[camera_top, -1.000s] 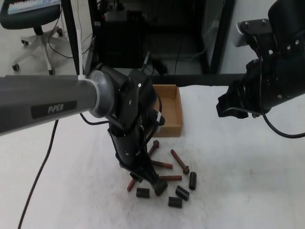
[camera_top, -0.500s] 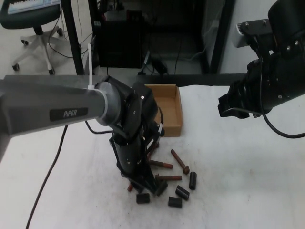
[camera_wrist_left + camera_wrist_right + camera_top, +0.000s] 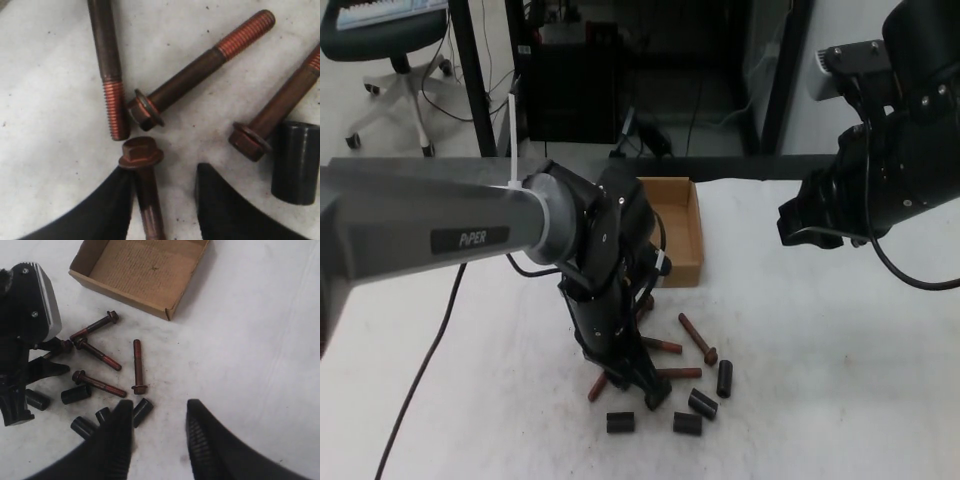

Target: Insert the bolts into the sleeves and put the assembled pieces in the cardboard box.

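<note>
Straddling one bolt (image 3: 146,180) in the loose pile on the bench (image 3: 840,380), the left gripper (image 3: 164,172) keeps a fairly narrow gap. The shank lies between its fingers, close against one, apparently lined up for a grasp. The right gripper (image 3: 159,407) hangs open well above the bench, probably waiting its turn. The cardboard box (image 3: 675,274) sits by the far edge, beyond the pile. Half a second ago the left gripper touched a sleeve (image 3: 620,422); it has shifted off, and the sleeve now lies apart.

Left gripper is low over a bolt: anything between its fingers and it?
Nothing visible. The bolt lies in the gap of the open left gripper, close against one finger; a sleeve lies outside the other.
</note>
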{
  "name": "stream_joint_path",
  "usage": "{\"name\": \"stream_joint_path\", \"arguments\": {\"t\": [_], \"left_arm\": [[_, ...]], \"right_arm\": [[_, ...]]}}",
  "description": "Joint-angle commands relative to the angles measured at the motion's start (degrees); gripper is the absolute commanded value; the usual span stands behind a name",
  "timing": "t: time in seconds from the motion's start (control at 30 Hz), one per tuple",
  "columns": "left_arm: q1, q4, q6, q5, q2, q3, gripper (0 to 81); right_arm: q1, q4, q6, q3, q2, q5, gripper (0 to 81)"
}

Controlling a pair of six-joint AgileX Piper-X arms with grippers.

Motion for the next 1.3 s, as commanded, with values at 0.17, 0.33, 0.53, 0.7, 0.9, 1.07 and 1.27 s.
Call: {"name": "stream_joint_path", "arguments": {"t": [0.17, 0.33, 0.53, 0.7, 0.9, 1.07, 1.27], "left_arm": [[-0.16, 1.51, 1.08, -0.49, 3.99, 0.05, 15.6], [-0.16, 0.35, 6.98, -2.85, 4.01, 0.05, 0.2], [0.17, 0.85, 6.98, -5.49, 2.64, 0.05, 0.2], [1.54, -0.66, 5.62, -4.85, -5.16, 0.05, 0.2], [6.96, -8.53, -3.04, 0.19, -20.89, 5.53, 0.2], [13.71, -15.42, -6.84, 7.07, -37.51, 16.55, 0.2], [22.93, -29.09, -15.93, 27.94, -56.65, 32.40, 0.2]], "right_arm": [[0.03, -0.01, -0.92, -0.62, -0.21, 1.20, 33.5], [0.03, -0.01, -0.92, -0.62, -0.21, 1.20, 33.5], [0.03, -0.01, -0.92, -0.62, -0.21, 2.23, 33.5], [0.03, -0.01, -1.91, -0.62, -0.21, 2.21, 33.5], [0.03, -0.02, -2.58, -0.62, -0.21, -0.79, 33.5], [0.03, -0.03, -3.43, -0.50, 0.30, -9.94, 29.8], [5.31, -0.45, -10.66, -0.50, 6.34, -7.40, 27.2]]}}
